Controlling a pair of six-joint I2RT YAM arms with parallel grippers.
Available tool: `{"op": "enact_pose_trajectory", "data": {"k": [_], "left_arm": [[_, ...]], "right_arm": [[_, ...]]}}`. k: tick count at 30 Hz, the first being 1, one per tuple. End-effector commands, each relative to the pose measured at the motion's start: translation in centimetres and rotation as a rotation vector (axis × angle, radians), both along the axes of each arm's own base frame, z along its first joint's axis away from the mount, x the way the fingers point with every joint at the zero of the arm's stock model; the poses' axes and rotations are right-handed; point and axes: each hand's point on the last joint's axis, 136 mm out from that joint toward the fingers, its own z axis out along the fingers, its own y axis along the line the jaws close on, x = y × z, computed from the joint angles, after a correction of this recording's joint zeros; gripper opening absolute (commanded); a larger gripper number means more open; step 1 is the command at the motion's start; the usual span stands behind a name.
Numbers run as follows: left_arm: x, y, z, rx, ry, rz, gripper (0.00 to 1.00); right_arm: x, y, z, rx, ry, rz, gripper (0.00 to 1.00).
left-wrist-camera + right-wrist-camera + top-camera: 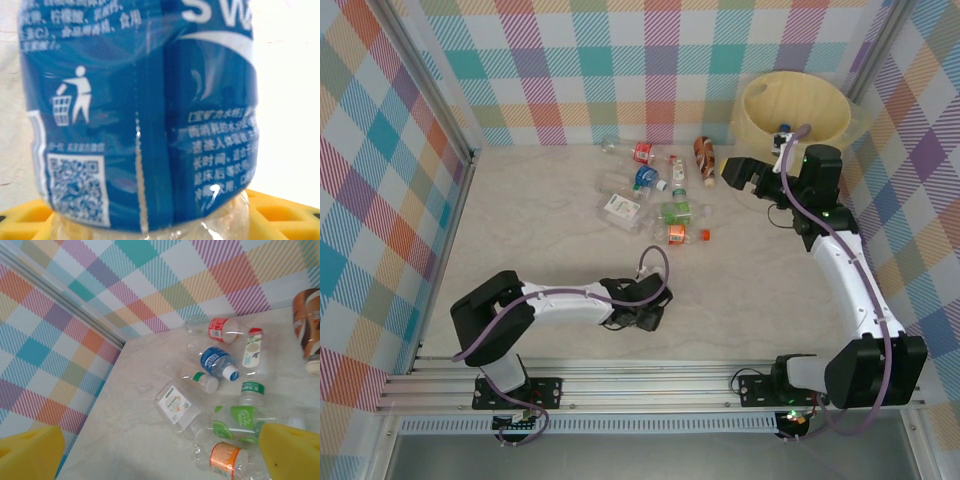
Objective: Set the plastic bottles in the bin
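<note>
A bottle with a blue label [150, 100] stands close in front of the left wrist camera. My left gripper [160, 217] is shut on it, a yellow pad [25, 220] pressing each side of its clear lower part. That gripper [645, 305] is low over the table's near middle. Several plastic bottles lie at the back centre: blue-labelled [644, 178], white-labelled [622, 210], green [675, 211], orange [677, 234] and amber [705, 153]. My right gripper [732, 173] hangs open and empty left of the bin [810, 95]. It looks down on the white-labelled [175, 404] and green [240, 421] bottles.
The pale-yellow bin stands in the back right corner with a bottle [783, 130] inside it. Checked walls enclose the table on three sides, with a metal post [430, 90] at the left. An orange cap [705, 236] is on the orange bottle.
</note>
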Motion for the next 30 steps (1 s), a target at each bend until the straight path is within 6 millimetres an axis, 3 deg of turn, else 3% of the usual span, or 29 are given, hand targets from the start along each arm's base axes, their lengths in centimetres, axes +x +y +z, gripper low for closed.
{"op": "enact_pose_trajectory", "data": {"k": [1, 5, 12, 16, 24, 30], "left_arm": [[1.3, -0.4, 1.3, -0.116, -0.004, 0.038, 0.40], [2.5, -1.8, 3.0, -0.248, 0.015, 0.023, 0.34], [5.9, -3.4, 7.1, -0.521, 0.017, 0.019, 0.33], [7.7, -4.9, 11.5, -0.680, -0.024, -0.036, 0.32], [10.5, -5.4, 23.5, -0.986, -0.204, -0.212, 0.30], [10.0, -5.8, 27.7, -1.055, -0.244, -0.336, 0.29]], "right_arm": [[-0.7, 1.5, -1.2, -0.012, 0.016, 0.050, 1.00], [-0.8, 2.0, -1.1, -0.005, 0.011, 0.040, 1.00], [-0.8, 2.9, -1.4, 0.012, 0.033, 0.054, 1.00], [-0.8, 3.8, -1.2, 0.039, 0.047, 0.079, 1.00], [-2.1, 7.3, -0.8, 0.034, 0.074, 0.243, 1.00], [-3.7, 10.1, 0.6, 0.104, 0.080, 0.414, 1.00]]}}
